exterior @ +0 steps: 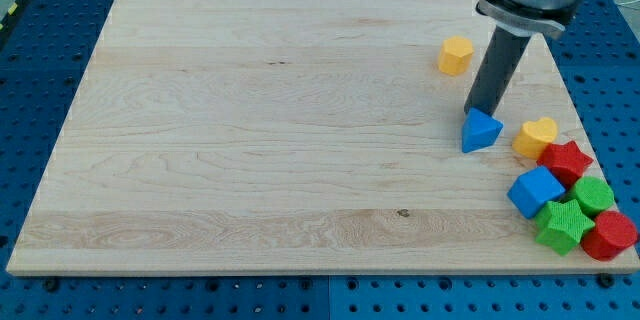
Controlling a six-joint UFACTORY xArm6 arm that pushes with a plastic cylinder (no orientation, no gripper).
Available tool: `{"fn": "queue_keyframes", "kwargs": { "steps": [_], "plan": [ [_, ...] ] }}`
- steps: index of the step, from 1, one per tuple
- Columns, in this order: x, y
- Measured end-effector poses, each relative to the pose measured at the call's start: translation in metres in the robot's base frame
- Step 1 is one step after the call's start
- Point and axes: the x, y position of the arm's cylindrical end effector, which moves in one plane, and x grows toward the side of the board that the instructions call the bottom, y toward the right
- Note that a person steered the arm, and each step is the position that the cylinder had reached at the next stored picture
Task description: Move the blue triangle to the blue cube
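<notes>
The blue triangle (481, 131) lies on the wooden board (250, 130) at the view's right. The blue cube (535, 192) sits below and to the right of it, a short gap apart, in a cluster of blocks. My tip (473, 111) is at the triangle's top-left edge, touching or almost touching it. The dark rod rises from there toward the view's top right.
A yellow hexagonal block (456, 55) lies above the tip. A yellow heart (536, 137) lies right of the triangle. A red star (567, 161), a green round block (595, 196), a green star (563, 225) and a red block (609, 235) crowd around the cube near the board's right edge.
</notes>
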Motion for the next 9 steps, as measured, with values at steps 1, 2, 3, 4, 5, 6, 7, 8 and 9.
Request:
{"fn": "queue_keyframes", "kwargs": {
  "steps": [1,2,3,4,5,6,7,8,9],
  "plan": [
    [-0.003,-0.007],
    [-0.003,-0.031],
    [0.0,-0.039],
    [0.01,-0.038],
    [0.021,-0.026],
    [0.03,-0.018],
    [0.041,-0.006],
    [0.048,0.005],
    [0.056,0.012]
  ]
}}
